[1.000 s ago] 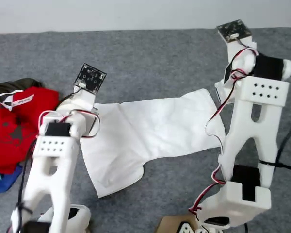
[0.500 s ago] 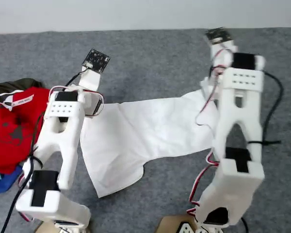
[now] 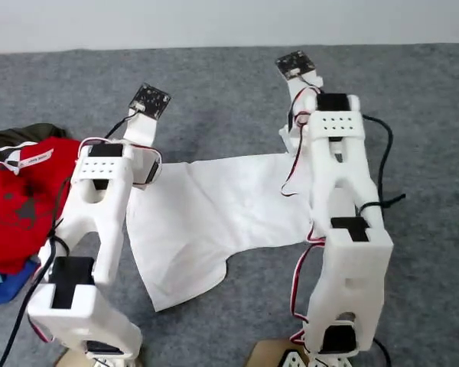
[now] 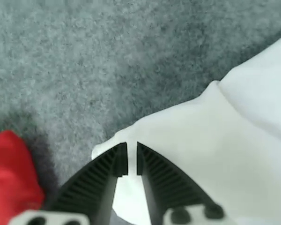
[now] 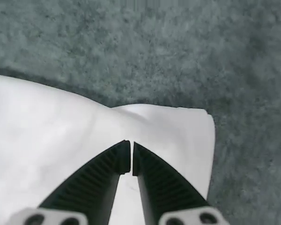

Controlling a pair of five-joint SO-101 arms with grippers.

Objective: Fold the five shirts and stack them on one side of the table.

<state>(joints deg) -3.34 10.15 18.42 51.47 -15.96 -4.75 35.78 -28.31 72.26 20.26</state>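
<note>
shirt in play: the white shirt lies spread out on the grey table, between the two arms, with a sleeve sticking out toward the near edge.
left gripper: sits on the far left corner of the white shirt. The jaws are pressed nearly together, with just a sliver of gap, but I'd say it's not pinching the cloth. The fabric right at the tips is hard to make out though, so not 100% on that.
right gripper: at the far right corner, jaws shut just above the cloth. The fabric lies flat under the tips.
the others: the red shirt is on top of a loose pile at the left edge of the table, with dark and blue bits poking out underneath. Nothing in it looks folded.
step, my read: first fold of the white one, bringing the far edge toward the near edge.
how to do it well: lift both corners together just enough to clear the carpet, which looks grippy and will drag the cloth. Keep the arms the same width apart so the edge stays taut and straight. Lay it down edge to edge, and let go only once it's flat.
watch out for: one corner slipping out, and that loose sleeve getting bunched under the fold.
</note>
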